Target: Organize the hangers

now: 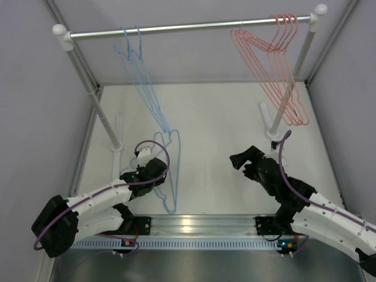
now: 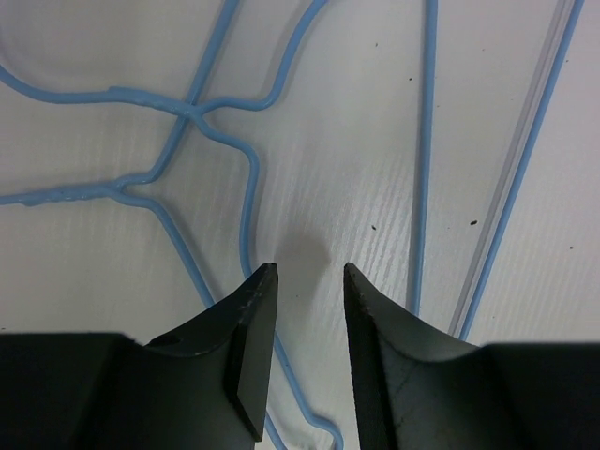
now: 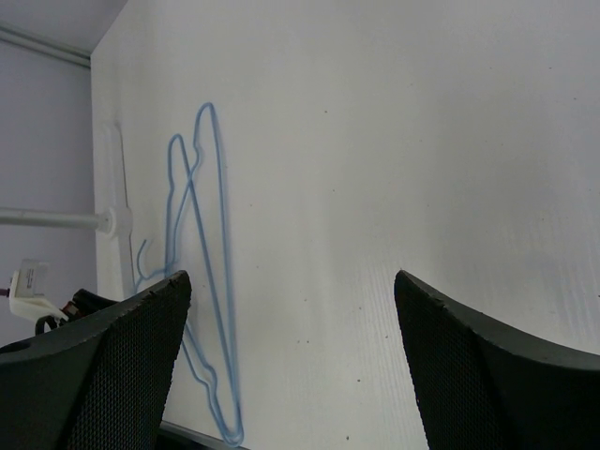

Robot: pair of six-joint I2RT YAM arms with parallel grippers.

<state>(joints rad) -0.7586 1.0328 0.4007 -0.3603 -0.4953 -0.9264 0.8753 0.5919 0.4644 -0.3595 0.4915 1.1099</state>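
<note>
Several pink-red hangers (image 1: 276,64) hang on the right end of the silver rail (image 1: 188,27). Two light blue hangers (image 1: 136,59) hang on its left part. Two more blue hangers (image 1: 174,170) lie flat and overlapping on the table; they also show in the left wrist view (image 2: 246,187) and the right wrist view (image 3: 202,281). My left gripper (image 1: 150,161) points down just above them, jaws a little apart and empty (image 2: 309,274), with a wire running on the table beneath the gap. My right gripper (image 1: 241,158) is wide open and empty (image 3: 292,277), to the right of them.
The rail rests on two white slanted posts (image 1: 94,94) (image 1: 291,88) with feet on the white table (image 1: 223,117). Grey walls close in left, right and back. A metal strip (image 1: 200,224) carries the arm bases at the near edge.
</note>
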